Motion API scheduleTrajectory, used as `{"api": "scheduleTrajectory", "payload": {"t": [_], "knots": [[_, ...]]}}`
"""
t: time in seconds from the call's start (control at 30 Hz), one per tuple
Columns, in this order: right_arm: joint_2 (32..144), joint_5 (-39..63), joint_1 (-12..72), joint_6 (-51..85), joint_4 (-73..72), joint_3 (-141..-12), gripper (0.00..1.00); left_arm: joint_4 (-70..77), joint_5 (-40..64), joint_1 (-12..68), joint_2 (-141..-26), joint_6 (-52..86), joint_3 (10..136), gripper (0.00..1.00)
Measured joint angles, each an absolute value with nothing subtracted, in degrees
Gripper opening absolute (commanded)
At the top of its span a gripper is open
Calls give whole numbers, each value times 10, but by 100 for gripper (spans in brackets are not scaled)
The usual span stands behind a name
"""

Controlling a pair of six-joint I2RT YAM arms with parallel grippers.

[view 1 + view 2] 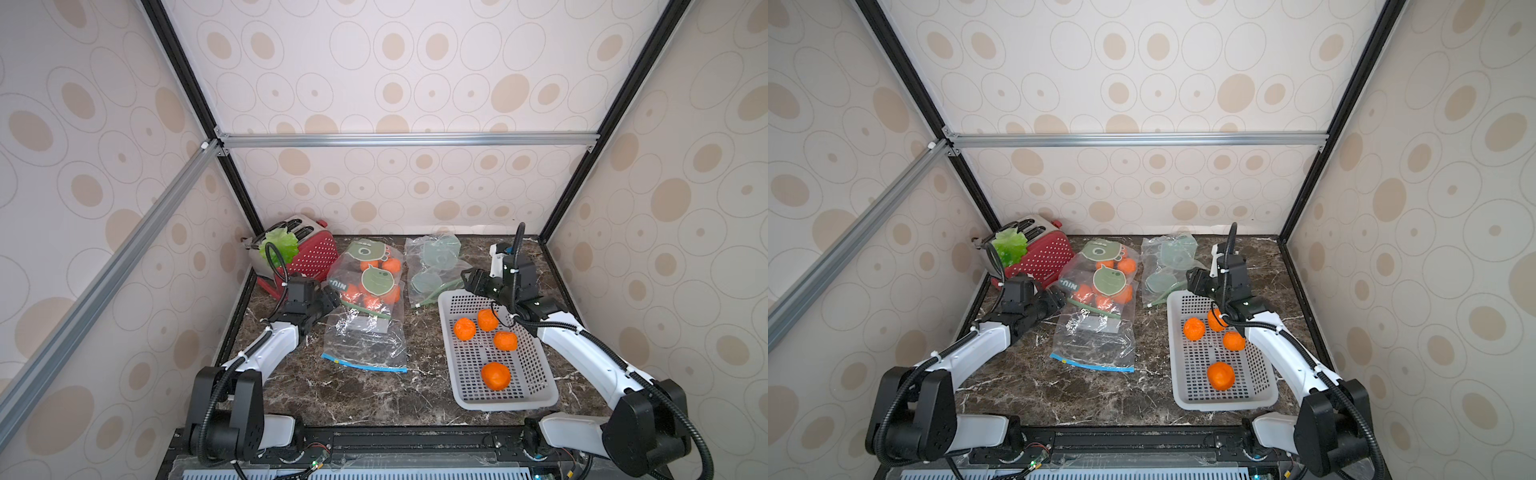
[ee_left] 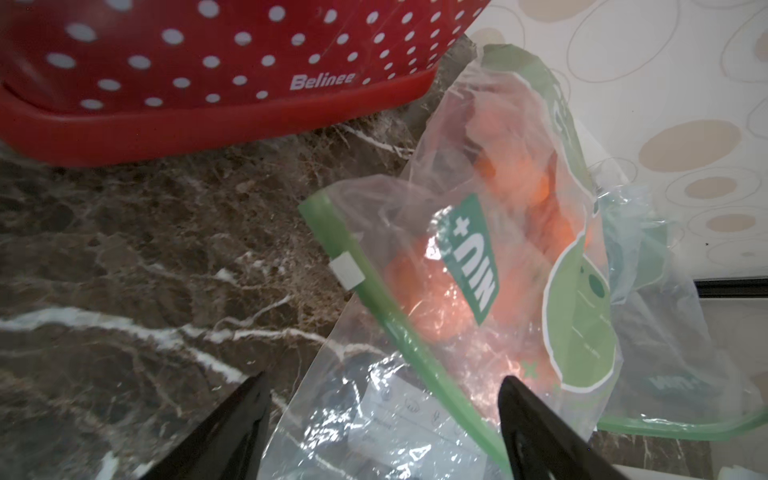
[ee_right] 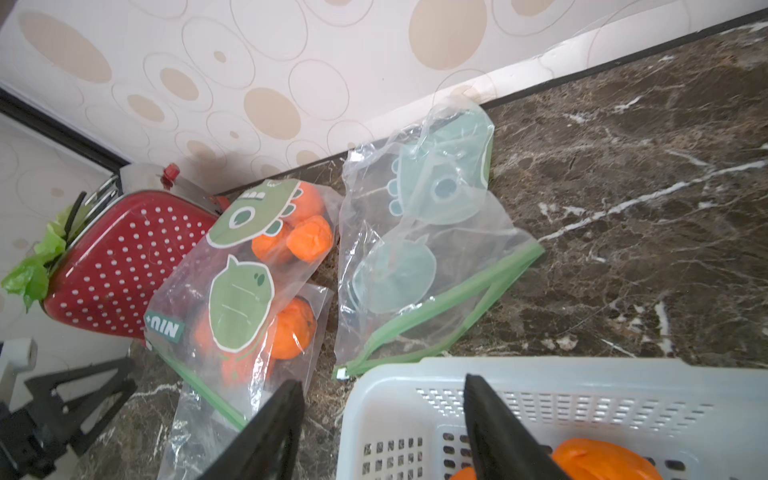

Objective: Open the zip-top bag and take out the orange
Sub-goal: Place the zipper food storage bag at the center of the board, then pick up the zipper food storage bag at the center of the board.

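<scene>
The zip-top bag (image 1: 376,277) (image 1: 1106,279) with green dinosaur prints lies at the back middle of the table and holds several oranges (image 1: 391,266). Its green zip strip (image 2: 374,286) with a white slider (image 2: 347,270) faces the front. My left gripper (image 1: 332,298) (image 1: 1057,301) (image 2: 382,386) is open at the bag's left front corner, with the zip strip and clear plastic between its fingers, gripping nothing. My right gripper (image 1: 468,279) (image 1: 1192,279) (image 3: 382,382) hangs open and empty over the far left corner of the white basket (image 1: 503,405) (image 3: 415,374), which holds several oranges (image 1: 496,375).
A red dotted toaster (image 1: 311,257) with a lettuce leaf stands at the back left, close behind my left gripper. An empty green-print bag (image 1: 434,266) lies between the orange bag and the basket. A clear bag with a blue zip (image 1: 365,345) lies in front of the orange bag.
</scene>
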State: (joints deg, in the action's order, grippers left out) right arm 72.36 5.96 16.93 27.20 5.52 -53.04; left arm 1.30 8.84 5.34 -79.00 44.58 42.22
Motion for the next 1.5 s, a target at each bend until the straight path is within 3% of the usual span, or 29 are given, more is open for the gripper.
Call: {"api": "scheduleTrajectory", "payload": {"t": [0.13, 0.27, 0.5, 0.67, 0.87, 1.23, 1.5], "knots": [[708, 67, 173, 260, 62, -508, 63, 55, 107, 50, -833, 451, 439, 74], [691, 76, 173, 253, 69, -499, 63, 98, 128, 48, -883, 459, 454, 56], [674, 86, 173, 245, 79, -497, 61, 158, 170, 48, -917, 477, 453, 15], [667, 93, 173, 238, 84, -495, 59, 175, 188, 48, -899, 482, 452, 2], [664, 110, 206, 203, 79, -495, 58, 154, 196, 61, -830, 482, 451, 0], [667, 185, 365, 63, -8, -496, 62, 36, 195, 94, -686, 495, 451, 1], [701, 182, 375, 31, -40, -499, 62, -27, 192, 94, -742, 495, 578, 0]]}}
